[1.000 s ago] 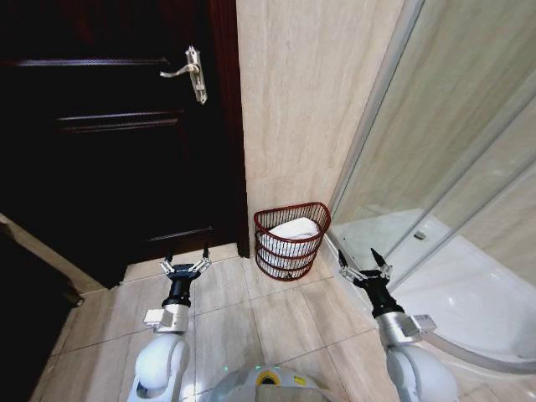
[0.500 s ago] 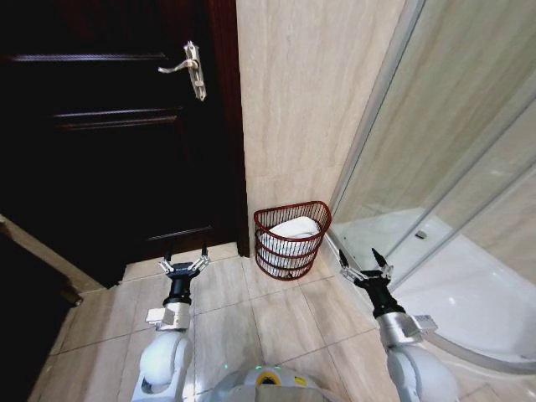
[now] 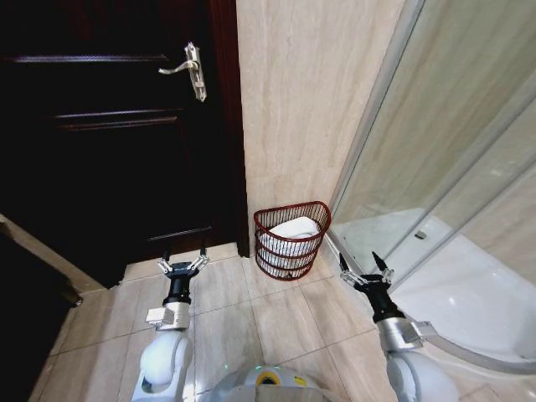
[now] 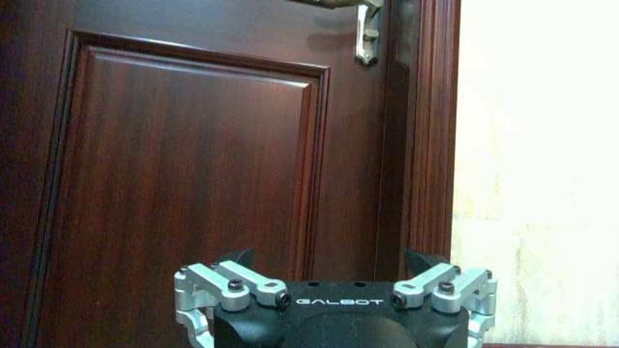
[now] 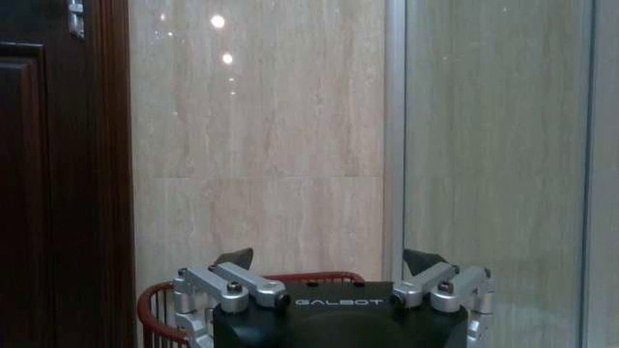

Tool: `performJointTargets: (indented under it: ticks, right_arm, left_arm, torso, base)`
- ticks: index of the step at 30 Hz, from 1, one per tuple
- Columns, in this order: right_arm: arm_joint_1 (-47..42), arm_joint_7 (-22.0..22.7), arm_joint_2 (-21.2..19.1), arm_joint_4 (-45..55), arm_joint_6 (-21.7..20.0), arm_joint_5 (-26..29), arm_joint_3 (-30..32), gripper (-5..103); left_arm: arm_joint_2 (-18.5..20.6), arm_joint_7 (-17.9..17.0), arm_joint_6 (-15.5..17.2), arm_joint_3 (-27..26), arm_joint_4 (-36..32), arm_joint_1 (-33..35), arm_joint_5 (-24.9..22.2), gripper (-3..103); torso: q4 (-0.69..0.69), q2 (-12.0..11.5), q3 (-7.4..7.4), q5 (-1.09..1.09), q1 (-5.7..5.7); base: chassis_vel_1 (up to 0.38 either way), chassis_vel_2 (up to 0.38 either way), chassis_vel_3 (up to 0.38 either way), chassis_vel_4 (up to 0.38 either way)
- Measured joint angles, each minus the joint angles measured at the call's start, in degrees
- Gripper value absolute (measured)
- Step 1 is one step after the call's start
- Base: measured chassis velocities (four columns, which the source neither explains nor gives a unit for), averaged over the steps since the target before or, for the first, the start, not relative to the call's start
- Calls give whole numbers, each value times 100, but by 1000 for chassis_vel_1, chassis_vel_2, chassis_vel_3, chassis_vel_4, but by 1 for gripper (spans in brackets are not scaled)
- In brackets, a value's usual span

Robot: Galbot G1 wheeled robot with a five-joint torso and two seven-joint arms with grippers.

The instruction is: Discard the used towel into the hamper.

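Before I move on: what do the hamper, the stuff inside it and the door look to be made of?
The hamper: thin reddish-brown wire, probably coated metal, judging by its open rings and ribs. Inside it, the towel: soft white cloth, slumped in folds. The door: dark glossy wood or wood veneer with raised panels, and a metal lever handle. Left pincer and right pincer hang open and empty.

The beige tiled floor (image 3: 276, 314) carries 1 hamper (image 3: 291, 240), standing at 12 o'clock against the wall. A white towel (image 3: 293, 230) lies inside it.
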Motion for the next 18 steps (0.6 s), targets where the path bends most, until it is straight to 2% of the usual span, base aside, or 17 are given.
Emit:
performJointTargets:
  ticks: [18]
  right_arm:
    - [-112, -48, 86, 56, 112, -67, -13, 100]
  left_arm:
    - [28, 2, -48, 7, -17, -13, -49, 100]
  torso:
    - [0, 10, 7, 0, 0]
  base:
    - [17, -16, -15, 15]
